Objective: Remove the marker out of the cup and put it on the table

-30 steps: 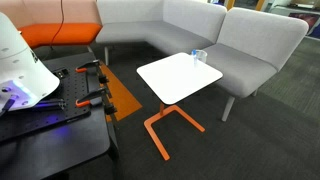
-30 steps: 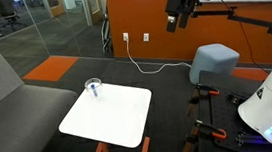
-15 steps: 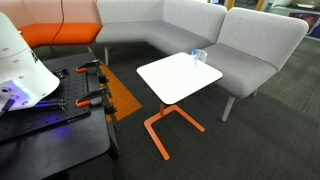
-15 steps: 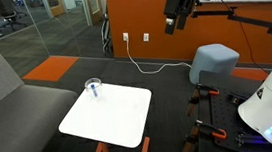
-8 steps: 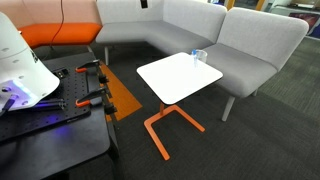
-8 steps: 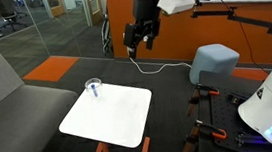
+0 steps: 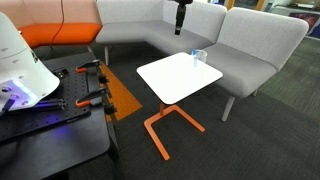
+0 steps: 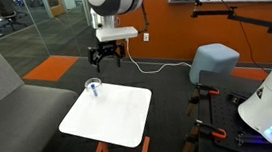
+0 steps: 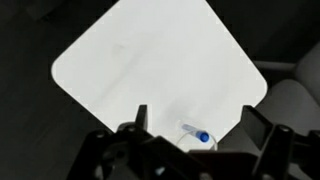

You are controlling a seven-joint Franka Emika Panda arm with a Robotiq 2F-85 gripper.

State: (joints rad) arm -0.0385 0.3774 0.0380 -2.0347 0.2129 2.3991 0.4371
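The see-through cup stands at a far corner of the white table, with the blue marker upright inside it. The cup also shows in an exterior view, on the table top. My gripper hangs open and empty in the air above and a little beyond the cup; in an exterior view it is high over the sofa back. In the wrist view the two fingers stand wide apart, and the cup with the marker's blue tip lies between them, far below.
A grey sofa wraps round the table's far sides. A black workbench with tools stands near the robot base. A grey pouf sits by the orange wall. The table's orange tube frame runs along the floor.
The arm has swung from high by the wall down and across to above the table's cup corner. The cup and marker have not moved.
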